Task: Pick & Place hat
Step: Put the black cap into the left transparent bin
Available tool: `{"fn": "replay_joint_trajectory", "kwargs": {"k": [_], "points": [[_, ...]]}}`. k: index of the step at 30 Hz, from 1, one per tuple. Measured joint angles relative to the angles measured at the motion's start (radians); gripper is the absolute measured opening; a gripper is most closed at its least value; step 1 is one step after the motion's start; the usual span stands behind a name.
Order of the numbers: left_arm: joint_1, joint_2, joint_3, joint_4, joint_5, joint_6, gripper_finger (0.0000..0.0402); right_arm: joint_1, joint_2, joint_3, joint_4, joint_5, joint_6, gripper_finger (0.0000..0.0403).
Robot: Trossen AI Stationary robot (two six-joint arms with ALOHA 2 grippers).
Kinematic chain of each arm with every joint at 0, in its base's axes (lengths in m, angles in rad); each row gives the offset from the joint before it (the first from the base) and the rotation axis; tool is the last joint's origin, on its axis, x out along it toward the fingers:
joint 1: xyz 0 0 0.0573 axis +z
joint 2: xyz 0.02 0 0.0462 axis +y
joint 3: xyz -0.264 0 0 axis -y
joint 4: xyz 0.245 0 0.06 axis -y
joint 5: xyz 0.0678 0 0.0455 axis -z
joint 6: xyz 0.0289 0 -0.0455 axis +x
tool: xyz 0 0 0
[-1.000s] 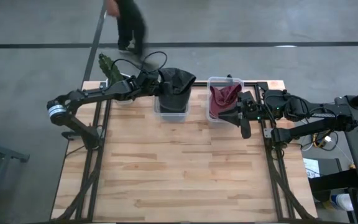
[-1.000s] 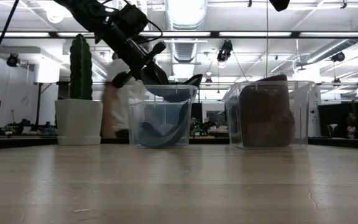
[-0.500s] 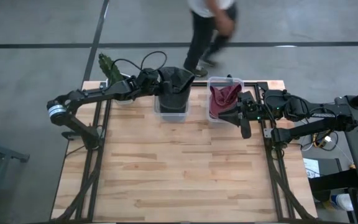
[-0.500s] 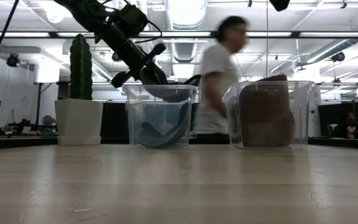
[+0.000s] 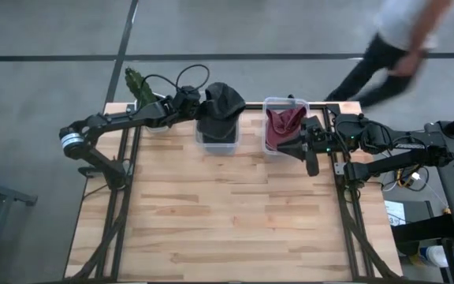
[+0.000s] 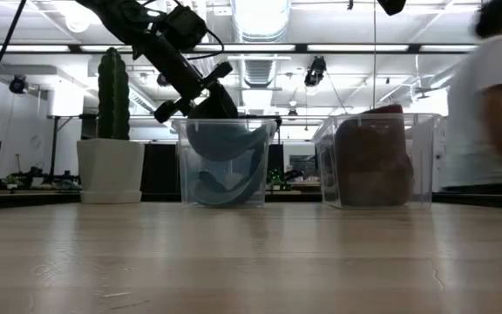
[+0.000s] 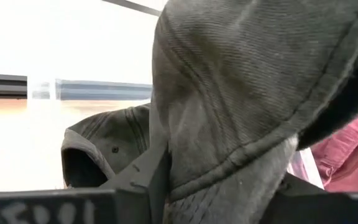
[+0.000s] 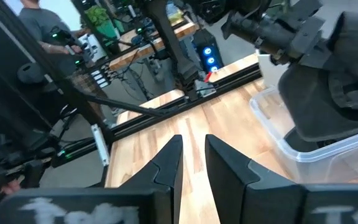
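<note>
From above, the dark hat (image 5: 221,101) now sits bunched higher over the clear bin (image 5: 217,139) than half a second ago, the left pincer (image 5: 196,103) opening at its edge; the walking person (image 5: 400,47) has moved to the far right. The right pincer (image 5: 309,147) waits beside the red hat's bin (image 5: 284,102), its fingers narrowly parted. At worktop (image 6: 251,262) level, the hat (image 6: 225,139) hangs inside the bin. Left wrist: fabric (image 7: 253,93) fills the view, probably hiding the fingertips.

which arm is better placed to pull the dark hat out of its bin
Left: the left gripper is already at the dark hat above the clear bin, opening to let it go. The right gripper sits by the red hat's bin.
</note>
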Motion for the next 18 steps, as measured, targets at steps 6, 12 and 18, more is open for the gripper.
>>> {"fn": "replay_joint_trajectory", "kwargs": {"k": [6,12,18], "points": [[-0.001,-0.016,0.0,-0.009,0.001,0.016,0.0158,0.0,0.0,0.0,0.0,-0.045,0.0,0.0063],[-0.001,-0.035,0.0,-0.024,-0.014,0.117,0.0158,0.0,0.0,0.0,0.0,-0.047,-0.001,0.0063],[-0.001,-0.053,0.0,-0.024,-0.099,0.21,0.0158,0.0,0.0,0.0,0.0,-0.047,-0.001,0.0063]]}}
